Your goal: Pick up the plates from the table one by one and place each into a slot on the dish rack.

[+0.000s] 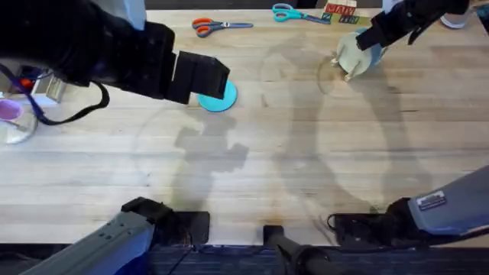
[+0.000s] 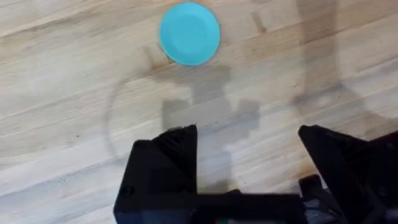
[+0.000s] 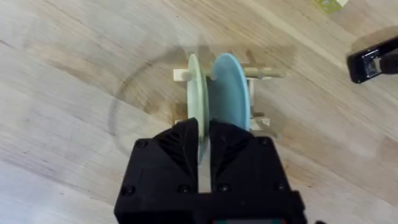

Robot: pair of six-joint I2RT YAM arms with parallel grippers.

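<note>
Right pincer: clenched on cream plate rim – holding it upright in dish rack slot, beside sky-blue plate.
Left pincer: released, fingers wide – hovers over worktop, prob. lining up teal plate, which lies flat, not yet racked.

Table: matt wood planks, visible grain. Teal-blue plate: smooth, matt. Dish rack: pale wooden dowels.
</note>
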